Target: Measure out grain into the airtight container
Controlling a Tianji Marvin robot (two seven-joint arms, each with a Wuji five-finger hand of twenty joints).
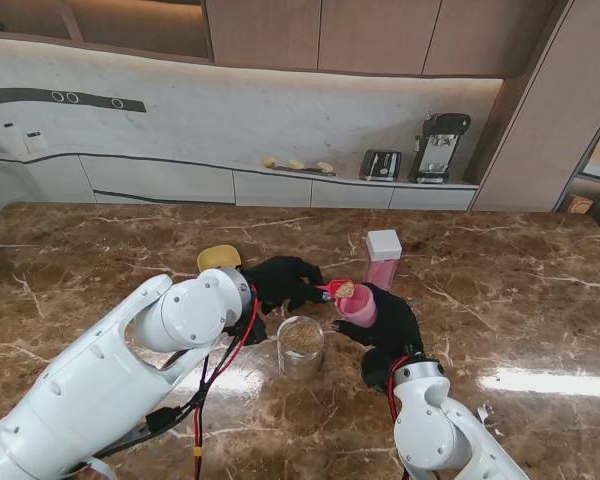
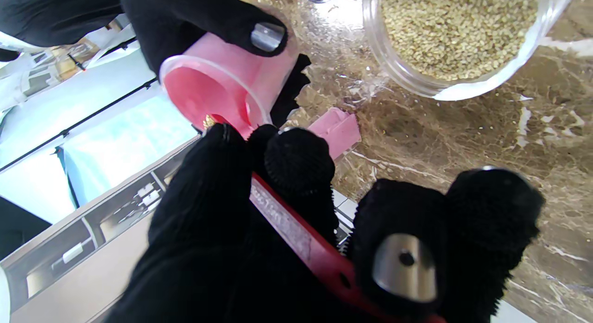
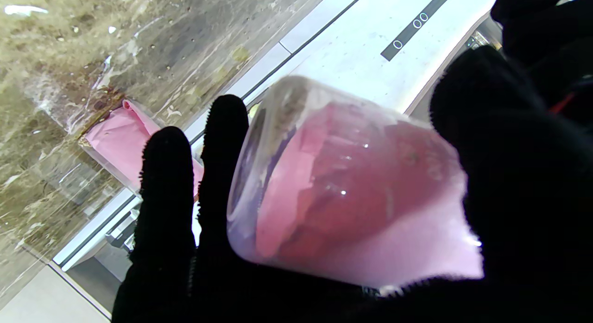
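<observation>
Left hand (image 1: 280, 282) clamps my red scoop (image 1: 338, 290) of grain over pink cup (image 1: 359, 306), which right hand (image 1: 390, 325) grips; grain jar (image 1: 301, 346) sits nearer me.

A toaster (image 1: 381, 164) stands on the back counter (image 1: 280, 172), with a black coffee machine (image 1: 438, 146) just beside it and some yellowish things (image 1: 298, 164) farther along.
</observation>
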